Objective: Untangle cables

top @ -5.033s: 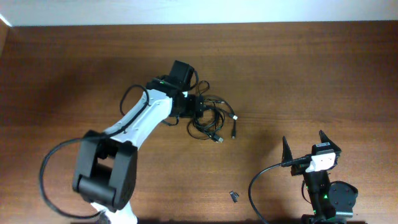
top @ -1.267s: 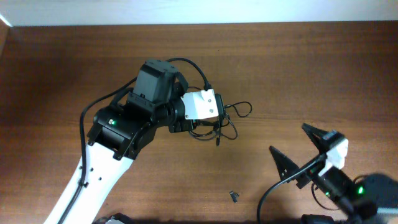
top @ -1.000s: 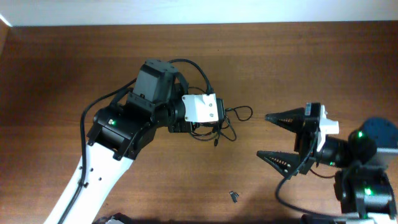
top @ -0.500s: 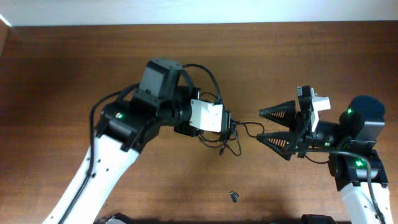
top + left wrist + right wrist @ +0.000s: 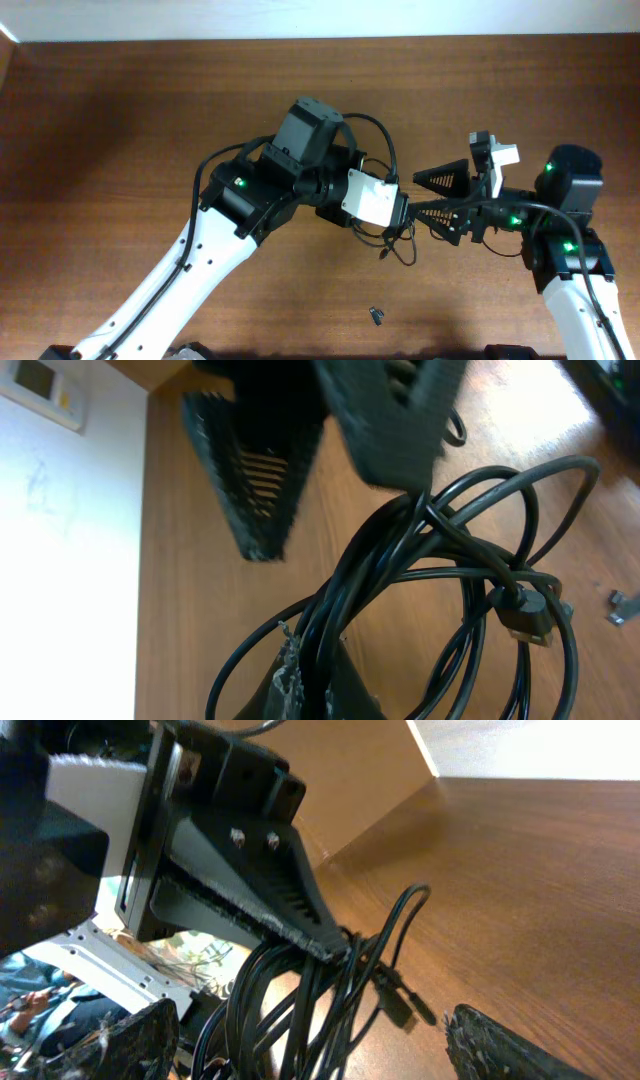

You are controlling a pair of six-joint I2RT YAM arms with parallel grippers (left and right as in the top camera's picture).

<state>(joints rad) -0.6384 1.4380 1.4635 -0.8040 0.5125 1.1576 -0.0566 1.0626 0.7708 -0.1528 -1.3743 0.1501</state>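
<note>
The left tool [image 5: 402,216] is closed tight on the bunch of cables [image 5: 365,575] and holds it up over the middle of the surface [image 5: 120,120]. The right tool [image 5: 420,195] is open wide, just right of the bunch.

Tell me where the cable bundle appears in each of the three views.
Overhead: the cable bundle is at the centre, at the tip of the left gripper.
Left wrist: centre and right.
Right wrist: bottom centre.
Shared landmark: the left gripper, shut on the bundle.
</note>
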